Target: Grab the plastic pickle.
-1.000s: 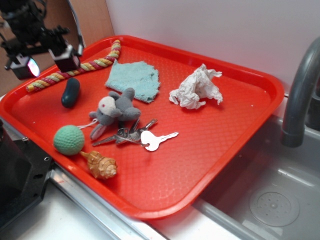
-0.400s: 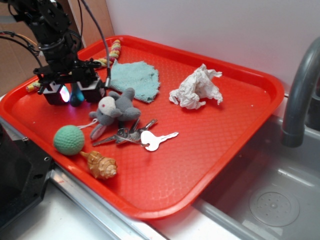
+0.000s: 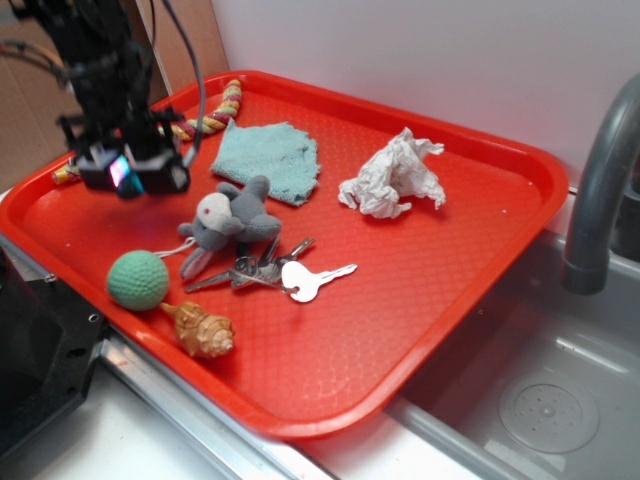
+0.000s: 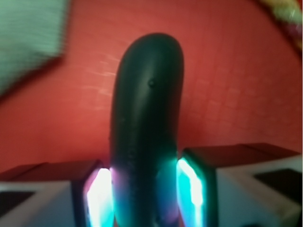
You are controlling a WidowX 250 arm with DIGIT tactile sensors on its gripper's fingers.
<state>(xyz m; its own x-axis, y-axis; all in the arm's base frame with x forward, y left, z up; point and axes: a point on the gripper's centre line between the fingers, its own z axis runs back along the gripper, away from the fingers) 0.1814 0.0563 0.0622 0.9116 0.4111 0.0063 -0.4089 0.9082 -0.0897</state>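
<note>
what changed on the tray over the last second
The gripper came down from above the rope toy onto the plastic pickle, closed on it and has lifted it slightly off the red tray; the wrist view shows it clamped between the lit pads. The green ball, plush mouse, keys, shell, cloth and crumpled paper stayed put.

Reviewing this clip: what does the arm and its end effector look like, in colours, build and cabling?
The arm is black, angular and jointed, with dark cables looping beside it. The end effector has two blocky dark fingers; in the wrist view their inner pads glow cyan and magenta. No markings are legible.
</note>
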